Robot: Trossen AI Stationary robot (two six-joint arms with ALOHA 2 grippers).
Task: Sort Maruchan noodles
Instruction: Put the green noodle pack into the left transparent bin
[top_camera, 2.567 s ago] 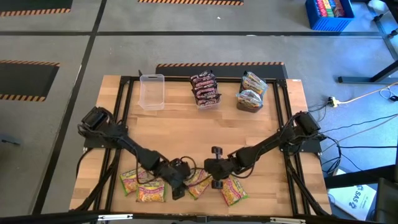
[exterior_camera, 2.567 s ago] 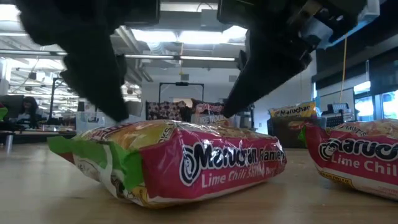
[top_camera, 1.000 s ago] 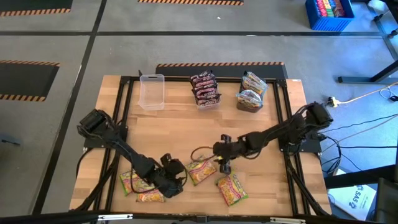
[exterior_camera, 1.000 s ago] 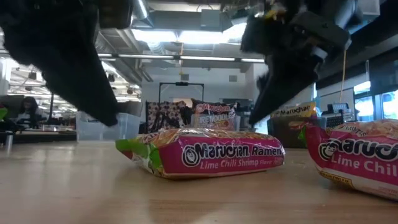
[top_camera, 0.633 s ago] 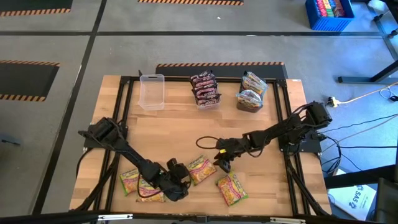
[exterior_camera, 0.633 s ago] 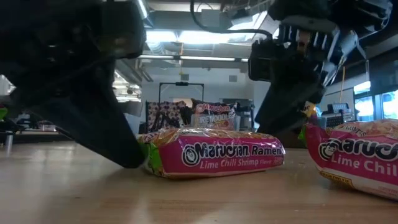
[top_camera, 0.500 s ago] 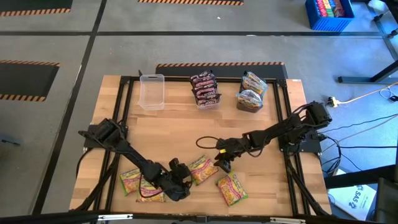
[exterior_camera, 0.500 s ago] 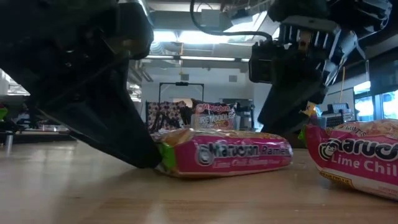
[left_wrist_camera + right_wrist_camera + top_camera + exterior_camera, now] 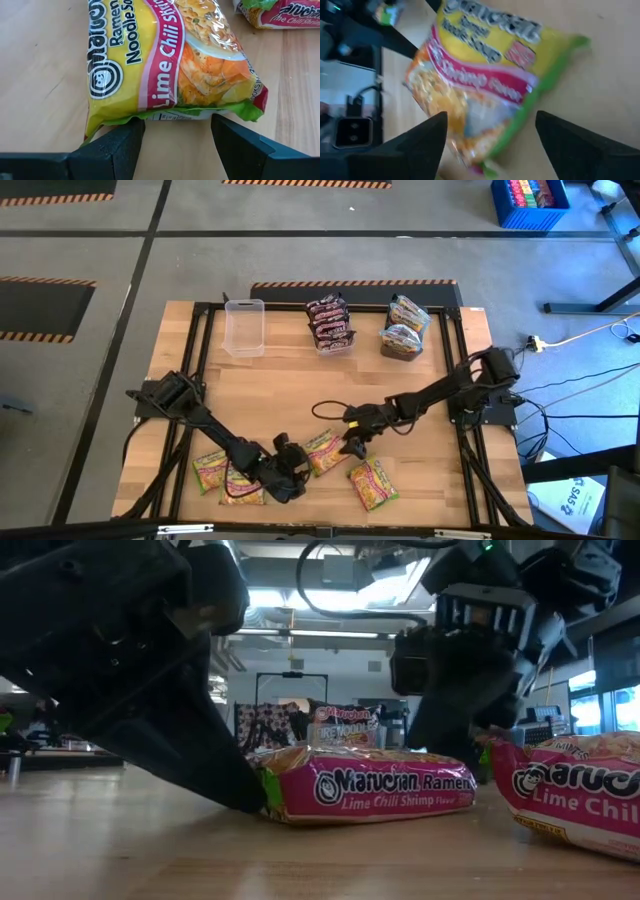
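Noodle packet (image 9: 165, 60) yellow, pink band, green edge; far packets (image 9: 330, 322) dark maroon; table (image 9: 290, 385) pale wood

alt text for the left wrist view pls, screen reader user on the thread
A yellow Lime Chili ramen packet lies flat on the wooden table, its green-edged end between the open jaws of the left gripper. The corner of a second packet lies farther off.

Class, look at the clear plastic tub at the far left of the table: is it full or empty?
Empty. In the high view the clear tub shows only bare wood through its floor, with no packets inside.
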